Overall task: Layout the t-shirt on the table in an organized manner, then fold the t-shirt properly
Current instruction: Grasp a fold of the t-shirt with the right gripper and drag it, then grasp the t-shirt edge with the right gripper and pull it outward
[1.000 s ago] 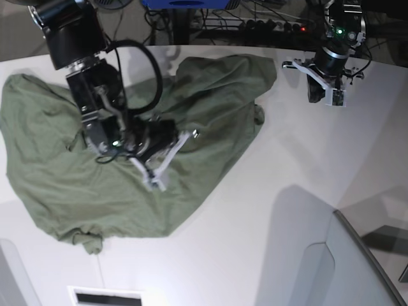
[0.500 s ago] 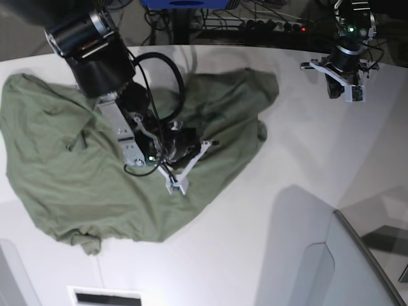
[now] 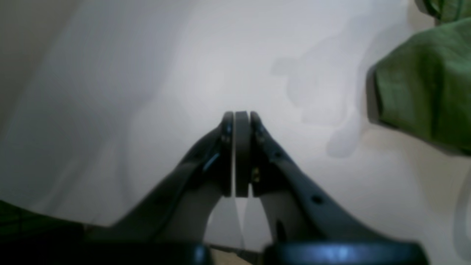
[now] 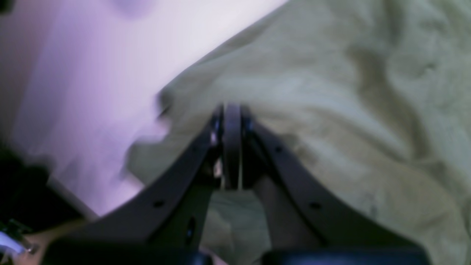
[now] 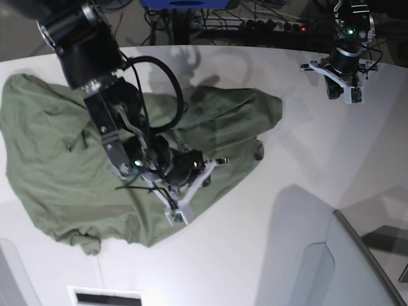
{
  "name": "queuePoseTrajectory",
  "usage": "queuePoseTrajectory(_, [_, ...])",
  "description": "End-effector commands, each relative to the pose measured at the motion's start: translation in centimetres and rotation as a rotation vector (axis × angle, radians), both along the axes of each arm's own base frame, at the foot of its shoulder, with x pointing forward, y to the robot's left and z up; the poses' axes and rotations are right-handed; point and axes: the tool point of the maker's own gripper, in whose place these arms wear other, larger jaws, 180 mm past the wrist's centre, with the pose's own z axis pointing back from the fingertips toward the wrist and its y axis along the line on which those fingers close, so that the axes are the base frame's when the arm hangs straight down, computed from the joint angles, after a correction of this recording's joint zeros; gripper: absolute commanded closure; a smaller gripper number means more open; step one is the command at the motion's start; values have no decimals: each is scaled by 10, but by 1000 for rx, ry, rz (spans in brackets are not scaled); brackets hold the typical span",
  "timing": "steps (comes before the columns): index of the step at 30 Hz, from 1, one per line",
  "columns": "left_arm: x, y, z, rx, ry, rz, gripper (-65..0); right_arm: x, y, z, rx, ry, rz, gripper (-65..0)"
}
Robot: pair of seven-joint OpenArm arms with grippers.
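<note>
The olive-green soft cotton t-shirt point(image 5: 57, 159) was lying crumpled on the big smooth white tabletop point(image 5: 306, 146), mostly on the base view's left half, with one lobe bunched toward the middle and the lower hem rolled into a little knot. Not laid out at all yet, so I'd say this was the spreading step.

The right gripper point(image 5: 191, 185) was low over the shirt's near edge with its jaws pressed together. In the wrist view I couldn't see any cloth caught between them, so it looked like an empty close, though blur makes that a bit shaky. The left gripper point(image 5: 344, 80) was also clamped shut on nothing, hovering over bare table well away from the fabric.

To do this well, I'd open up, pinch a real edge or corner rather than mid-panel, and pull outward low and slow with both arms.

Fabric looked matte, limp and wrinkly; the table was glossy. A grey translucent panel point(image 5: 347, 261) sat at the corner.
</note>
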Motion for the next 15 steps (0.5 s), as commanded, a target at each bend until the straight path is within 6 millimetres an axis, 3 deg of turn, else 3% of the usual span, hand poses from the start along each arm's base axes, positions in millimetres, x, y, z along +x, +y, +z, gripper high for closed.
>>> queuePoseTrajectory(1, [5, 3, 8, 14, -34, -8, 0, 0, -2, 13, 14, -36, 1, -8])
queuePoseTrajectory(4, [6, 4, 9, 15, -35, -6, 0, -20, -27, 9, -10, -39, -16, -8])
queuePoseTrajectory(8, [6, 4, 9, 15, -35, -6, 0, -49, -94, -9, -50, 8, -156, -8])
queuePoseTrajectory(11, [7, 4, 9, 15, -37, -6, 0, -72, -129, -7, -69, 14, -241, -8])
queuePoseTrajectory(15, [8, 3, 9, 14, -40, -6, 0, -75, -159, -5, -90, 11, -321, -8])
